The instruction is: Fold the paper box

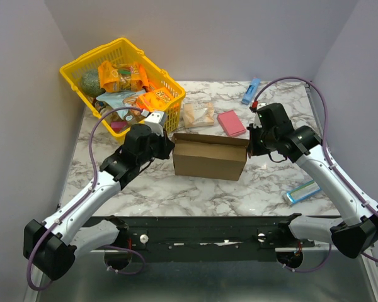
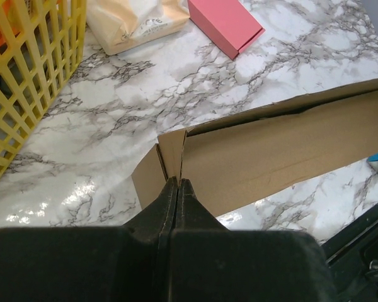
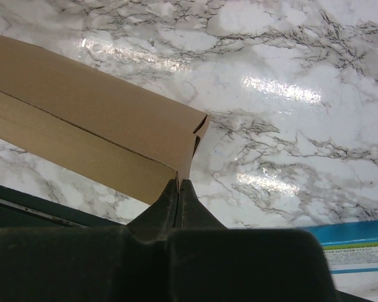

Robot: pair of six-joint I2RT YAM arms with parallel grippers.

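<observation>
The paper box (image 1: 209, 157) is a plain brown cardboard box, folded up and held up in the air above the middle of the marble table (image 1: 195, 192). My left gripper (image 1: 170, 145) is shut on its left end; the left wrist view shows the jaws pinching a cardboard side flap (image 2: 171, 157). My right gripper (image 1: 249, 146) is shut on its right end; the right wrist view shows the jaws pinching the corner flap (image 3: 188, 165). The box (image 2: 283, 148) runs between the two grippers, and its long side (image 3: 82, 119) faces the front.
A yellow basket (image 1: 123, 82) full of snack packs stands at the back left, close to my left arm. A tissue pack (image 1: 198, 114) and a pink box (image 1: 231, 123) lie behind the paper box. A blue item (image 1: 251, 91) lies far back, a blue-edged packet (image 1: 302, 190) at front right.
</observation>
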